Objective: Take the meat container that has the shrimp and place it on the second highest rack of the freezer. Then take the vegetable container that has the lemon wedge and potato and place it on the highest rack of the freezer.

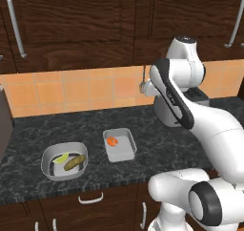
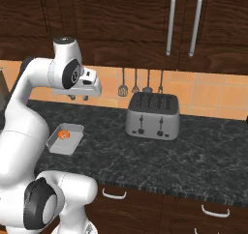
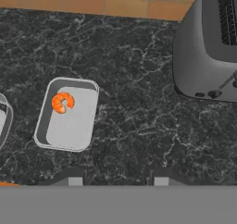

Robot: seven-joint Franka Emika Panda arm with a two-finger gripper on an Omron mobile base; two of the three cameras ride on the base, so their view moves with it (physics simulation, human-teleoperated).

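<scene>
The meat container is a grey rectangular tray on the dark counter, with the orange shrimp in its far corner. Left of it sits the rounder vegetable container holding the lemon wedge and the potato. My gripper hangs high above the counter, pointing down, open with nothing between its fingers. In the hand view the gripper is to the right of the meat container and its shrimp. The freezer's racks are out of view.
A silver toaster stands on the counter to the right, with utensils hanging on the tiled wall behind it. Dark wood cabinets hang overhead. A dark grey upright block closes the counter's left end.
</scene>
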